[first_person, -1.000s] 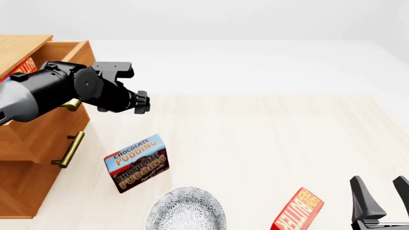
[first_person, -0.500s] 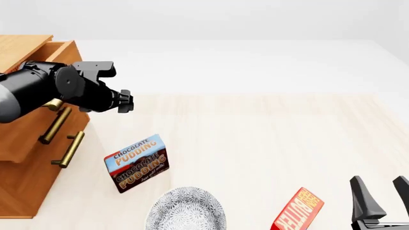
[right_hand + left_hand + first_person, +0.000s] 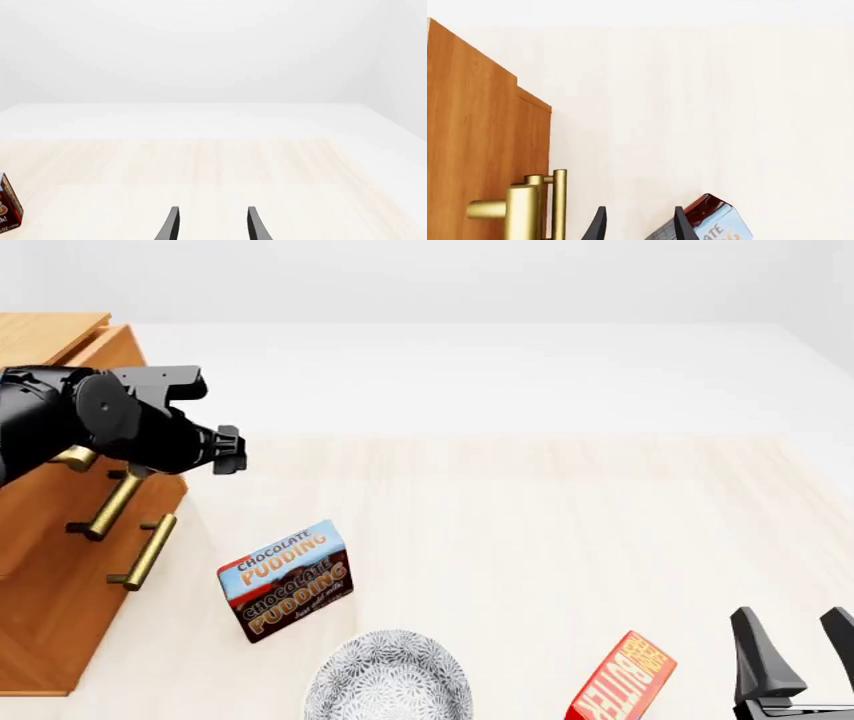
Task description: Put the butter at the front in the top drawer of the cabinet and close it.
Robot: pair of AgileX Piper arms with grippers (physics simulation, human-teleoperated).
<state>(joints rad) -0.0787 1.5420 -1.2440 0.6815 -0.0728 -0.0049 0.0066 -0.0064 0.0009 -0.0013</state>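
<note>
The cabinet (image 3: 40, 640) stands at the far left. Its top drawer (image 3: 47, 515) is pushed almost fully in, its corner still a little proud of the cabinet top. My left arm (image 3: 120, 420) is against the drawer front by the brass handle (image 3: 110, 502). In the left wrist view my left gripper (image 3: 639, 227) is open and empty, beside the handle (image 3: 554, 200). One butter carton (image 3: 622, 680) lies at the near right. My right gripper (image 3: 794, 650) is open and empty to its right. No other butter carton is in view.
The Chocolate Pudding box (image 3: 284, 580) stands in front of the cabinet; it also shows in the left wrist view (image 3: 707, 225). A patterned grey plate (image 3: 387, 680) sits at the near edge. The lower drawer's handle (image 3: 144, 550) is below the top one.
My left arm has moved left and the top drawer has slid in with it. The red carton seen inside the drawer is now hidden. The right arm has not moved.
</note>
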